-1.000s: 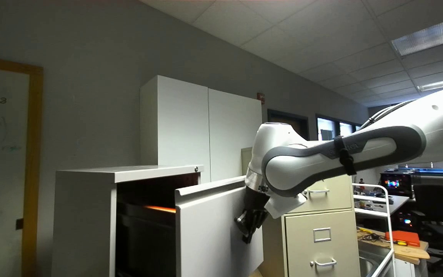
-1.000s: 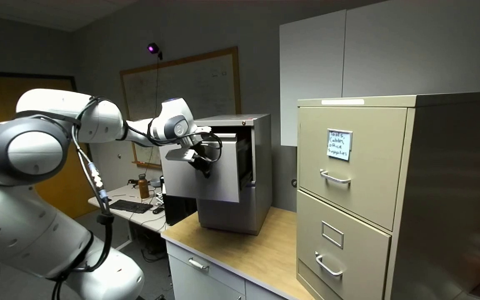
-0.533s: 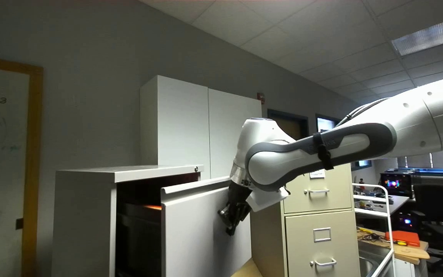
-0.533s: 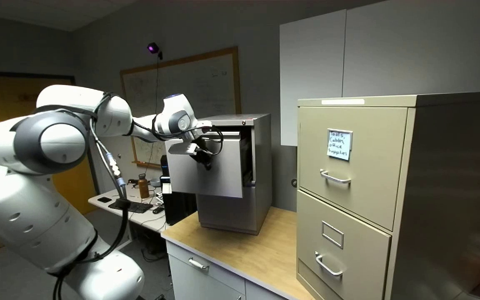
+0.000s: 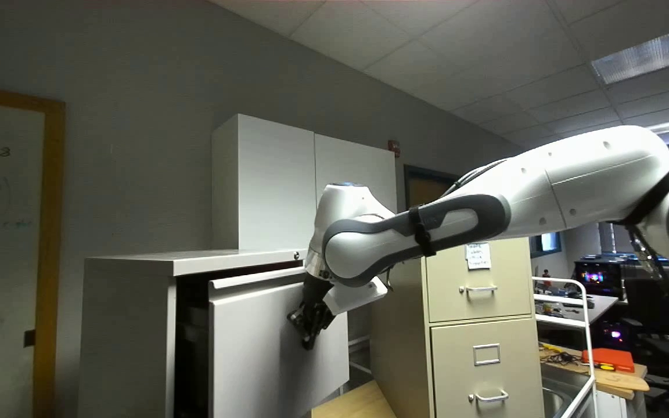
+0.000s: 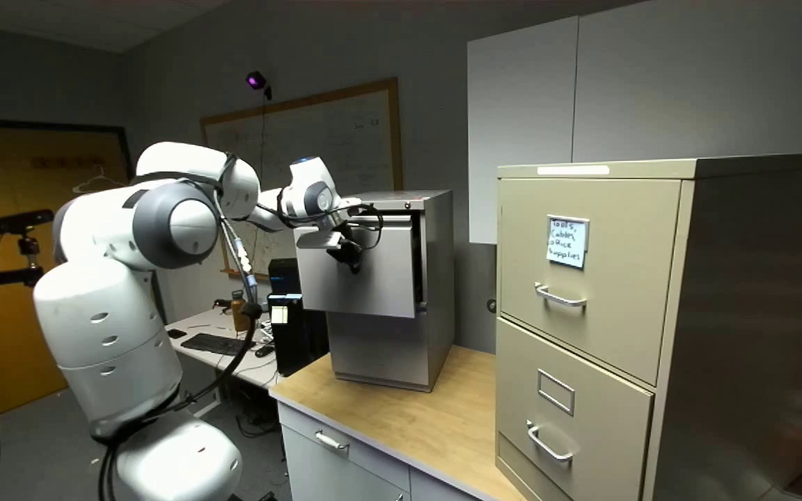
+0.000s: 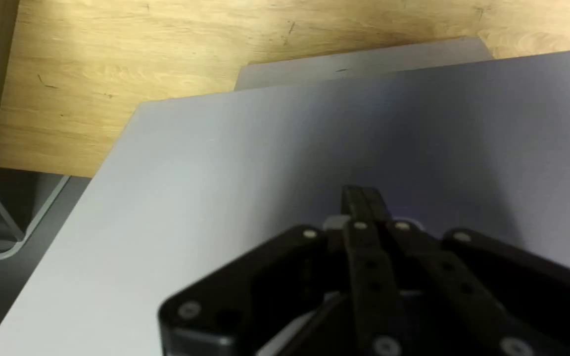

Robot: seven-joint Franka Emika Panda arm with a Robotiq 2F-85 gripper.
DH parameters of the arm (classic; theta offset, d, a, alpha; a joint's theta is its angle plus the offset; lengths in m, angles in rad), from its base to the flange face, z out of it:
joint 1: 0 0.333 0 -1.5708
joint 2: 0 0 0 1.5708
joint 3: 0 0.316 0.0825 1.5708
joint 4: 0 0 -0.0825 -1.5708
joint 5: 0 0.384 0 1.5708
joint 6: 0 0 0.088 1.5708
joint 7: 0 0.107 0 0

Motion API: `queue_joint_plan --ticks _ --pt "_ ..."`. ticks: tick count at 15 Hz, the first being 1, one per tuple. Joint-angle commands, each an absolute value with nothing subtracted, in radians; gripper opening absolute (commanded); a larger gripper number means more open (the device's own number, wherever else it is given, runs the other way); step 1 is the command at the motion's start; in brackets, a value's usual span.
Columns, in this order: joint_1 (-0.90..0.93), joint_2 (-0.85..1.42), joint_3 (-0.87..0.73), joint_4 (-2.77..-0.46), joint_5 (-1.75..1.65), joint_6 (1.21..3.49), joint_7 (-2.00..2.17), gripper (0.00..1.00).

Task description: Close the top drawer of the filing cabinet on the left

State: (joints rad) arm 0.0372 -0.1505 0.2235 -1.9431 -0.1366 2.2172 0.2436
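Note:
The white filing cabinet stands on a wooden counter and also shows in an exterior view. Its top drawer is partly open, with a narrow dark gap behind its front. The drawer front also shows in an exterior view and fills much of the wrist view. My black gripper points down against the outer face of the drawer front, near its middle, below the top lip. In the wrist view the gripper has its fingertips together with nothing between them. The exact contact spot is hidden.
A beige filing cabinet stands beside the white one. White wall cupboards hang behind. The wooden counter lies beneath both. A desk with a keyboard and a black computer tower is beyond the white cabinet.
My arm has moved toward the white cabinet, and the top drawer has slid inward with it. The gap behind the drawer front has narrowed, and the orange glow inside is now hidden.

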Motion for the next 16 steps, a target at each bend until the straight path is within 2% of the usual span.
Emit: queue_joint_plan --ticks 1,16 --pt "0.063 0.05 0.214 -1.732 -0.204 2.199 0.311 0.0" --pt "0.17 0.396 0.095 -1.255 -0.172 2.008 0.312 0.0"
